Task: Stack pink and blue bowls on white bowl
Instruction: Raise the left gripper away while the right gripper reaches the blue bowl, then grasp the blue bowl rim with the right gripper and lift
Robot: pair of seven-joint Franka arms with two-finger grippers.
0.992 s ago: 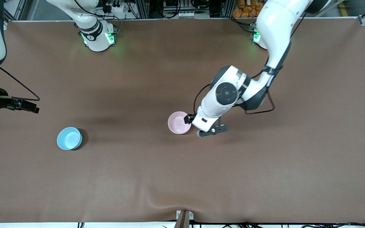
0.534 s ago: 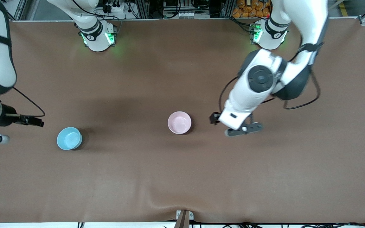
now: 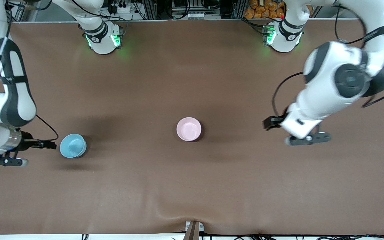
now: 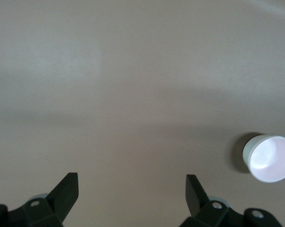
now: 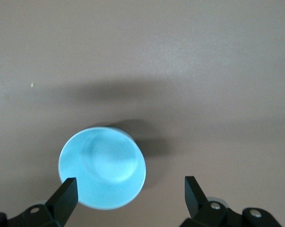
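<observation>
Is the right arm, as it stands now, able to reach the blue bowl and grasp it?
Probably yes. The right gripper is open and sits close beside the blue bowl, at the right arm's end of the table. Nothing stands between them, and the pink bowl lies well apart.

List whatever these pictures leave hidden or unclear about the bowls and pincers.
- White bowl: none shows in the front view; the pink bowl would cover one beneath it.
- Pale bowl in the left wrist view: glare washes out its colour.
- Left pincer and right pincer: open, bases cut off by the wrist views' edges.
- Blue bowl: rim partly covered by a pincer finger.
</observation>
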